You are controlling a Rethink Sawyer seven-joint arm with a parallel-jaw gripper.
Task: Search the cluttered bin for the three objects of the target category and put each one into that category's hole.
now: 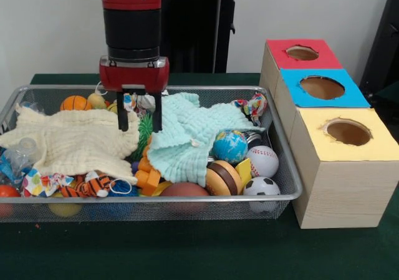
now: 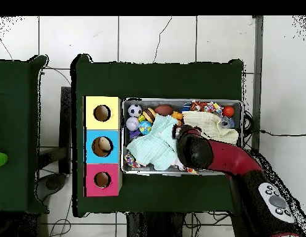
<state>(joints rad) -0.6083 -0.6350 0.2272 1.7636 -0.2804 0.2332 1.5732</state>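
Note:
The wire mesh bin (image 1: 156, 199) is full of toys and two cloths. My gripper (image 1: 139, 119) hangs open and empty over the bin's middle, its black fingers (image 1: 123, 119) just above the gap between a cream cloth (image 1: 75, 141) and a mint cloth (image 1: 187, 136). A green spiky ball (image 1: 144, 130) lies under it. A clear plastic item, apparently the bottle (image 1: 26, 148), lies at the bin's left end, partly under the cream cloth. I see no silver can or clear wrapper; the cloths hide much. In the overhead view the arm (image 2: 198, 151) covers the gripper.
Three wooden boxes stand right of the bin, with holes in red (image 1: 302, 53), blue (image 1: 322, 87) and yellow (image 1: 348, 131) tops. A globe ball (image 1: 230, 146), baseball (image 1: 263, 160), soccer ball (image 1: 261, 187), burger toy (image 1: 223, 177) and basketball (image 1: 75, 103) lie in the bin.

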